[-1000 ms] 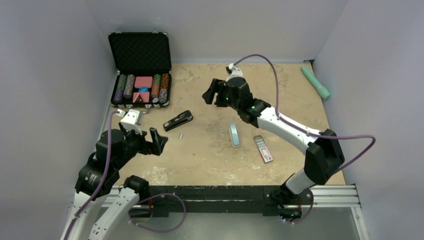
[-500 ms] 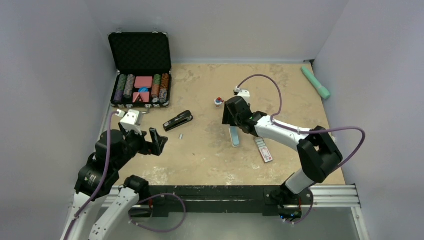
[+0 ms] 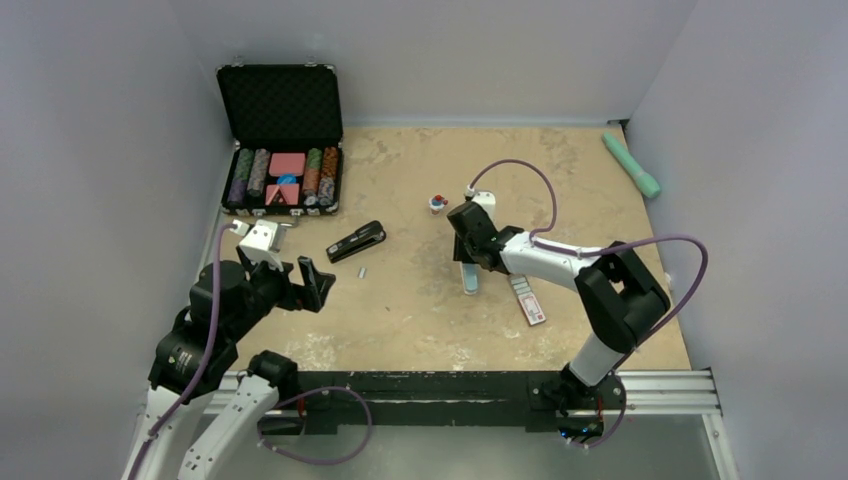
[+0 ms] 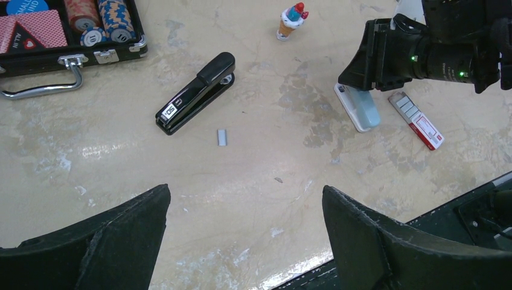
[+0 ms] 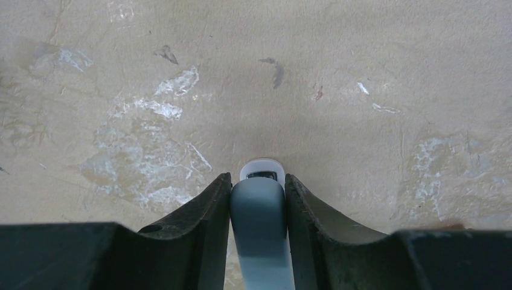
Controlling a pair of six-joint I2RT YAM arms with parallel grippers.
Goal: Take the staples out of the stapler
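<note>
The black stapler (image 3: 357, 241) (image 4: 196, 92) lies closed on the table, left of centre. A short grey strip of staples (image 3: 363, 270) (image 4: 222, 137) lies loose just in front of it. My left gripper (image 3: 310, 285) (image 4: 244, 190) hovers open near the table's front left, short of both, with nothing between its fingers. Right of centre, my right gripper (image 3: 467, 262) (image 5: 258, 178) is down on the table. Its fingers press both sides of a pale blue-grey bar (image 3: 469, 278) (image 5: 259, 223) with a white end.
An open black case of poker chips (image 3: 282, 180) stands at the back left. A small red and blue figurine (image 3: 437, 203) (image 4: 291, 19) stands behind the right gripper. A flat red, white and grey pack (image 3: 526, 297) (image 4: 416, 119) lies right of the bar. A teal stick (image 3: 632, 165) lies far right.
My right arm swung down and toward the near side onto the blue-grey bar, and its jaws closed on it. The left arm, stapler and staples have not moved.
</note>
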